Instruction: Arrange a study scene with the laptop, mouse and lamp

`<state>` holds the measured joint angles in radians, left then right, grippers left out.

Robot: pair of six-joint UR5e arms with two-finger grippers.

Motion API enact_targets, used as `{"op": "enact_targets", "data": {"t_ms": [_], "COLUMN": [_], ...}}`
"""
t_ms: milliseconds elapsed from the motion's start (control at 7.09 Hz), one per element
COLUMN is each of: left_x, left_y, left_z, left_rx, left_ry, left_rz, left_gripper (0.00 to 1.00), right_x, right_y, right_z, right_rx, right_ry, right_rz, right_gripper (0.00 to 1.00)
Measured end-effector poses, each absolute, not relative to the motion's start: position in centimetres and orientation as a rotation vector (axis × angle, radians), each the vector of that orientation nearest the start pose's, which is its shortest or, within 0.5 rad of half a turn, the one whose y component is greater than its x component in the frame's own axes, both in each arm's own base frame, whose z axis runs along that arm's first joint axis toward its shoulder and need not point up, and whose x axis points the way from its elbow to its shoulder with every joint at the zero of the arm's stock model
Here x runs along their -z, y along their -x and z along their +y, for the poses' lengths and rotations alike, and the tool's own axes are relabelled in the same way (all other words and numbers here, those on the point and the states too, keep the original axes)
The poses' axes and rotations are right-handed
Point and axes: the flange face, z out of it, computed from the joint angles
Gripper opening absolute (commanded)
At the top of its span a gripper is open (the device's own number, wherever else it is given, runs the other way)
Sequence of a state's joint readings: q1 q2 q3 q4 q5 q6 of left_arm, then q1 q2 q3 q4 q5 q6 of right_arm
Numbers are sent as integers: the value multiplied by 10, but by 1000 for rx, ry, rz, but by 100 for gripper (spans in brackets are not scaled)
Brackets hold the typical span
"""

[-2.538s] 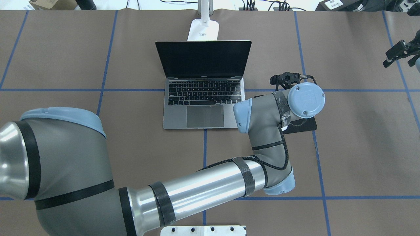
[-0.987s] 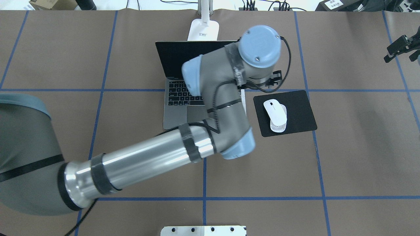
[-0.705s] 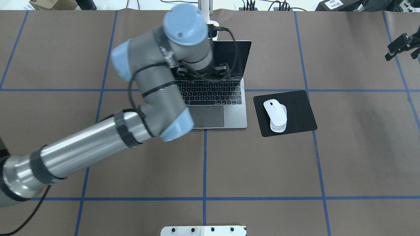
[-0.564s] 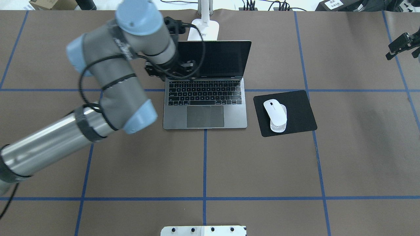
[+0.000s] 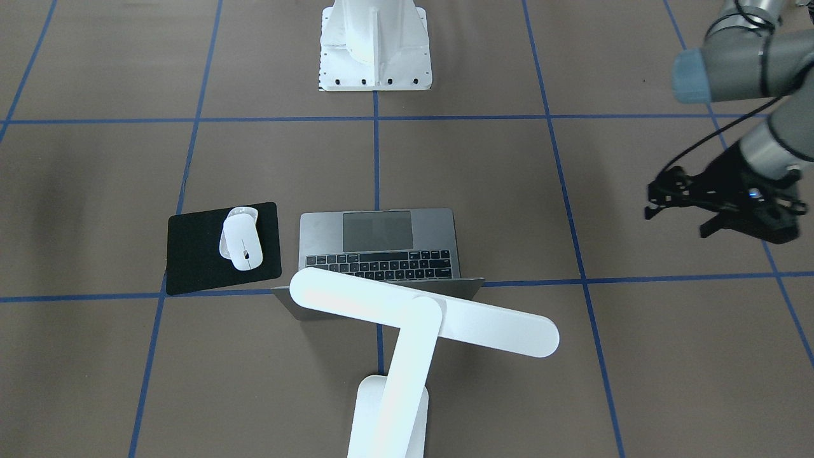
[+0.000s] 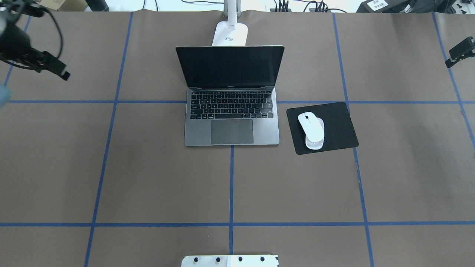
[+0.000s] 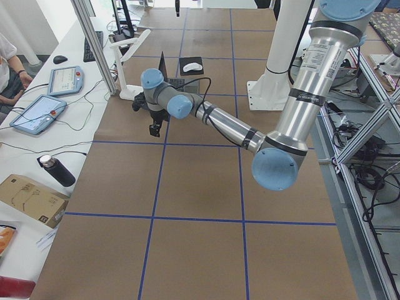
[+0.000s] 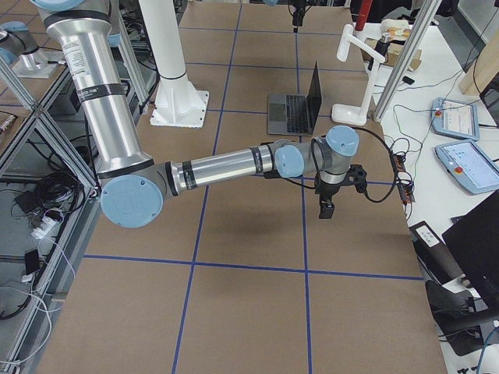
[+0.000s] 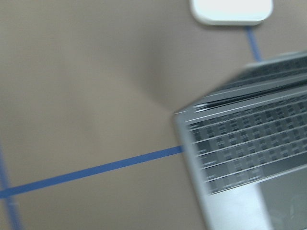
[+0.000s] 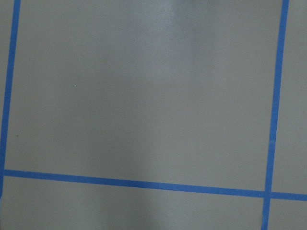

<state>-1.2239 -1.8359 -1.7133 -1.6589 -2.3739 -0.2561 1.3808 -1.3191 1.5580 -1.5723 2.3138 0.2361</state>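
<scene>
Brown paper point(image 6: 148, 178) crossed by blue tape lines point(image 6: 231, 185) covers the table, and we see cables and boxes along its far edge. At far left the left gripper point(image 6: 52, 66) hangs over bare paper; we cannot tell how wide its jaws stand. At centre sits the open laptop point(image 6: 232, 131), with the lamp point(image 6: 230, 33) just behind its screen. To its right the mouse point(image 6: 311, 129) lies on a black mat point(image 6: 339, 126). The right gripper point(image 6: 458, 52) is half out of view, its opening unreadable. A second ago the left arm reached over the laptop; it has swung away leftward. Laptop, mouse and lamp have not moved.
</scene>
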Motion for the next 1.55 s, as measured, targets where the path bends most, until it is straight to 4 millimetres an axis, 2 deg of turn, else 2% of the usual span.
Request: {"op": "enact_targets", "data": {"t_ms": [141, 282, 423, 705, 846, 1269, 1551], "left_x": [-475, -511, -534, -564, -572, -582, -583], "left_y": [-91, -52, -30, -17, -15, -14, -12], "left_z": [-577, -578, -577, -569, -565, -559, -549], "left_rx": [-270, -267, -263, -240, -231, -220, -220], "left_ry": [-211, -212, -206, -166, -152, -134, -136], "left_rz": [882, 873, 867, 862, 861, 860, 861], "left_gripper": [99, 99, 99, 99, 99, 99, 99], "right_x": [-534, -539, -545, -555, -560, -562, -548], "right_y": [33, 23, 17, 13, 11, 12, 12], "right_z": [-589, -571, -554, -527, -518, -517, -516], "right_rx": [24, 10, 2, -3, -7, -7, 8], "right_ry": [-70, -72, -68, -56, -46, -41, -68], "right_rz": [-771, -770, -767, -767, -769, -769, -776], "right_gripper": [99, 99, 99, 99, 99, 99, 99]}}
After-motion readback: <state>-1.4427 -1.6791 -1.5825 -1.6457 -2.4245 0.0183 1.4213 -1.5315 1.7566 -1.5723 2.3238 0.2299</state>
